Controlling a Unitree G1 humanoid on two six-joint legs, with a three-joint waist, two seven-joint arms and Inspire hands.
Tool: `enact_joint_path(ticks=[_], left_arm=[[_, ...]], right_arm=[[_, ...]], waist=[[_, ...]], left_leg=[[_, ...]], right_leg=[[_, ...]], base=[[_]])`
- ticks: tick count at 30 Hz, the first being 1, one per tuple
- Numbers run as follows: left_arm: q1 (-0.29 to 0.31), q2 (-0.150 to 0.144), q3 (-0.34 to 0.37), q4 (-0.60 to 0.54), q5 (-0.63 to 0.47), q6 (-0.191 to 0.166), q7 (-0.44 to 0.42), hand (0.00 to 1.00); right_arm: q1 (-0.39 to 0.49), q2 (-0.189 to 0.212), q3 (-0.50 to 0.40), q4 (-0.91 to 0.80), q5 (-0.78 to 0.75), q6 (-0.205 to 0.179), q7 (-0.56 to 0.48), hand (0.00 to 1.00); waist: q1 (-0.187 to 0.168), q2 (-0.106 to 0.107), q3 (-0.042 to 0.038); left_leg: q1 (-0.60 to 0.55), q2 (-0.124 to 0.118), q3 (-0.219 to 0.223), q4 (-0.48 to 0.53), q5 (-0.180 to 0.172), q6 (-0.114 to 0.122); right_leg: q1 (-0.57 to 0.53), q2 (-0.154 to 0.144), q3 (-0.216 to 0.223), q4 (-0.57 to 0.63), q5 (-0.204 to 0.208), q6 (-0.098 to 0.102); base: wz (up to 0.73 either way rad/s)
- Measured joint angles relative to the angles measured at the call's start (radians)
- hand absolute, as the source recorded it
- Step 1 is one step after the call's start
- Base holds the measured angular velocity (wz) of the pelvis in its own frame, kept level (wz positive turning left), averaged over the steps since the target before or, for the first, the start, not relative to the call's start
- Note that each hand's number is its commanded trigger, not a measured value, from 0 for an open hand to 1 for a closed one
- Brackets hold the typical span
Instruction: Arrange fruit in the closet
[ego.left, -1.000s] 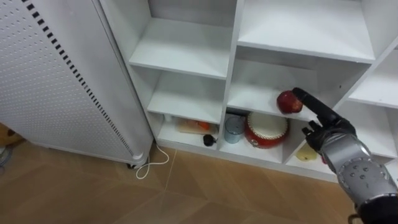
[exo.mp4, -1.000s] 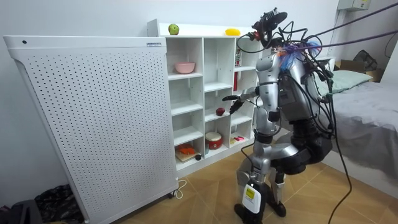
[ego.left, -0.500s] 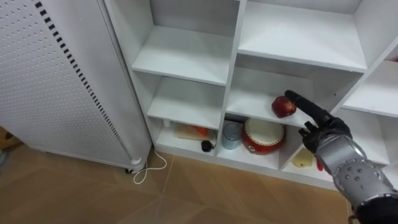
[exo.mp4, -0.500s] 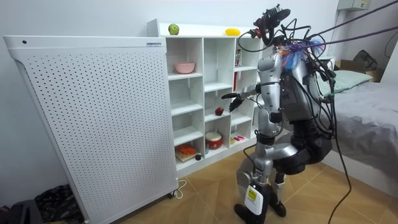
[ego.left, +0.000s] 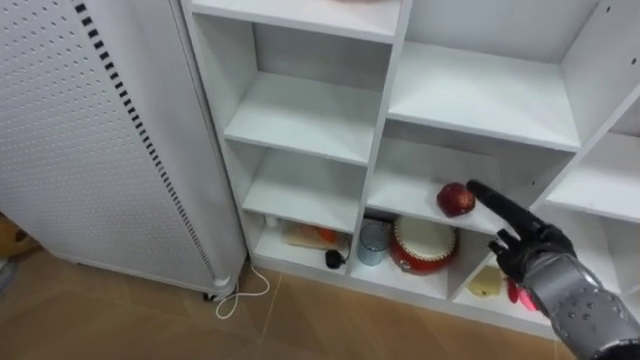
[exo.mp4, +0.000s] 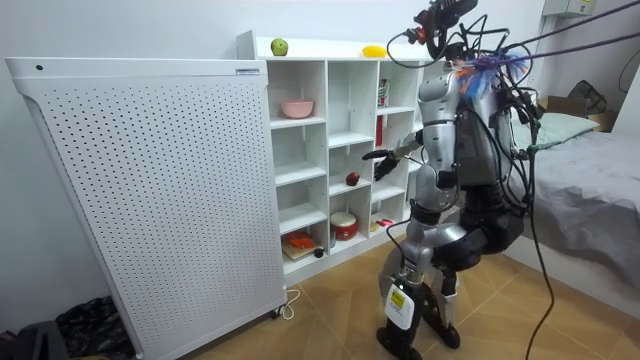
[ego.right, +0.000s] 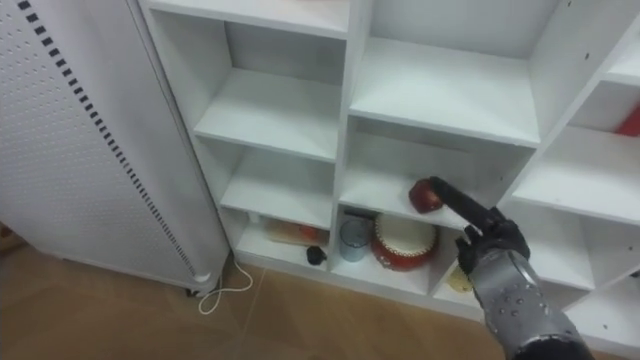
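Just right of centre in the eye views, a red apple (ego.left: 456, 199) sits on a middle shelf of the white cubby shelf unit (ego.left: 378, 120), in the centre column. The robot's right hand (ego.left: 535, 255) enters from the lower right with its fingers stretched out straight, grasping nothing. One dark fingertip (ego.left: 474, 187) lies at the apple's right edge, and whether it touches the fruit cannot be told.

In the compartment below the apple stand a red-and-white round drum (ego.left: 424, 218) and, just to its left, a blue-grey cup (ego.left: 374, 216). A small black object (ego.left: 334, 259) lies further left, at the lower centre of the frame, and a yellow item (ego.left: 487, 284) rests in the bottom compartment at the lower right. A white perforated panel (ego.left: 80, 130) takes up the left of the frame, with a white cable (ego.left: 245, 270) looped on the wooden floor beside its foot.

The room view shows the robot standing upright before the shelf unit, arm held out towards the apple. A green apple (exo.mp4: 279, 47) and a yellow fruit (exo.mp4: 374, 51) sit on top of the unit, a pink bowl (exo.mp4: 296, 108) in an upper compartment. A bed (exo.mp4: 590, 150) lies at the room view's right.
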Motion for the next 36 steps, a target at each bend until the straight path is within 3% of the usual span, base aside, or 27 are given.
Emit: enact_joint_path(ticks=[4,7,9,14,18,19,21,22,23,24,26,30,33,36], left_arm=[[-0.003,0.006,0.017,0.005,0.002,-0.001,-0.046,0.0],[-0.005,0.016,0.041,0.023,0.002,0.001,-0.076,0.0],[-0.007,0.025,0.064,0.029,0.002,-0.003,-0.103,0.0],[-0.032,0.036,0.086,0.06,-0.007,-0.014,-0.113,0.0],[-0.03,0.039,0.155,0.064,-0.001,-0.031,-0.113,0.0],[-0.028,0.039,0.183,0.063,-0.001,-0.032,-0.112,0.0],[0.002,0.035,0.22,0.061,-0.001,-0.049,-0.109,0.0],[0.011,0.034,0.229,0.059,0.0,-0.054,-0.109,0.0],[0.029,0.034,0.248,0.057,0.002,-0.064,-0.105,0.0],[0.042,0.032,0.27,0.053,0.01,-0.075,-0.1,0.0],[0.076,0.03,0.286,0.035,0.012,-0.092,-0.09,0.0],[0.172,0.012,0.359,-0.057,0.03,-0.118,-0.078,0.0],[0.19,-0.001,0.395,-0.056,0.043,-0.122,-0.069,0.0],[0.21,-0.02,0.427,-0.058,0.086,-0.129,-0.064,0.0]], right_arm=[[0.065,-0.03,0.001,0.097,-0.031,0.021,0.103,0.0],[0.1,-0.042,0.014,0.15,-0.063,0.033,0.174,0.0],[0.155,-0.054,0.038,0.155,-0.094,0.034,0.247,0.0],[0.292,-0.054,0.05,0.163,-0.224,0.04,0.344,0.0],[0.397,-0.044,0.055,0.159,-0.281,0.039,0.391,0.0],[0.445,-0.036,0.055,0.16,-0.286,0.039,0.403,0.0],[0.538,-0.014,0.055,0.151,-0.35,0.04,0.424,0.0],[0.561,-0.006,0.056,0.15,-0.367,0.04,0.429,0.0],[0.61,0.012,0.055,0.151,-0.394,0.04,0.439,0.0],[0.66,0.026,0.055,0.153,-0.415,0.041,0.456,0.0],[0.717,0.043,0.05,0.147,-0.451,0.041,0.468,0.0],[0.824,0.066,-0.011,0.132,-0.464,0.04,0.471,0.0],[0.859,0.088,-0.049,0.133,-0.474,0.036,0.471,0.0],[0.89,0.108,-0.073,0.136,-0.558,0.037,0.47,0.0]], waist=[[0.017,0.008,0.0022],[0.014,0.019,0.0029],[0.015,0.031,0.0025],[0.002,0.048,-0.0058],[-0.025,0.052,-0.0132],[-0.034,0.052,-0.0244],[-0.051,0.049,-0.0413],[-0.059,0.049,-0.046],[-0.076,0.047,-0.0568],[-0.082,0.038,-0.063],[-0.098,0.035,-0.0667],[-0.126,0.03,-0.0644],[-0.136,0.038,-0.0571],[-0.141,0.044,-0.056]], left_leg=[[0.07,-0.002,0.0,-0.053,0.003,-0.004],[0.133,0.0,0.004,-0.1,0.006,-0.006],[0.186,0.014,0.013,-0.137,0.009,-0.003],[0.295,0.016,0.007,-0.231,0.02,-0.007],[0.384,0.012,0.007,-0.306,0.027,-0.011],[0.422,0.012,0.01,-0.342,0.032,-0.014],[0.527,0.014,0.021,-0.437,0.048,-0.017],[0.555,0.014,0.025,-0.461,0.051,-0.018],[0.608,0.014,0.032,-0.501,0.057,-0.02],[0.662,0.013,0.039,-0.534,0.059,-0.022],[0.722,0.012,0.045,-0.57,0.059,-0.023],[0.839,0.01,0.068,-0.628,0.059,-0.023],[0.9,0.013,0.072,-0.663,0.056,-0.029],[0.936,0.014,0.075,-0.681,0.053,-0.033]], right_leg=[[0.067,0.011,0.004,-0.054,0.01,0.013],[0.127,0.023,0.003,-0.106,0.022,0.011],[0.183,0.037,-0.005,-0.157,0.038,0.015],[0.299,0.046,-0.022,-0.265,0.057,0.016],[0.387,0.062,-0.023,-0.341,0.066,0.026],[0.428,0.072,-0.023,-0.382,0.073,0.03],[0.534,0.081,-0.047,-0.482,0.099,0.035],[0.565,0.085,-0.051,-0.508,0.103,0.038],[0.619,0.092,-0.05,-0.552,0.113,0.043],[0.668,0.097,-0.048,-0.586,0.116,0.047],[0.733,0.104,-0.054,-0.629,0.121,0.052],[0.852,0.113,-0.052,-0.71,0.131,0.061],[0.903,0.124,-0.044,-0.747,0.141,0.062],[0.933,0.126,-0.044,-0.756,0.143,0.064]], base=[[0.0],[-0.11],[-0.09],[0.01],[0.03],[0.05],[0.0],[0.08],[0.07],[0.0],[-0.07],[-0.11],[-0.09],[-0.01]])
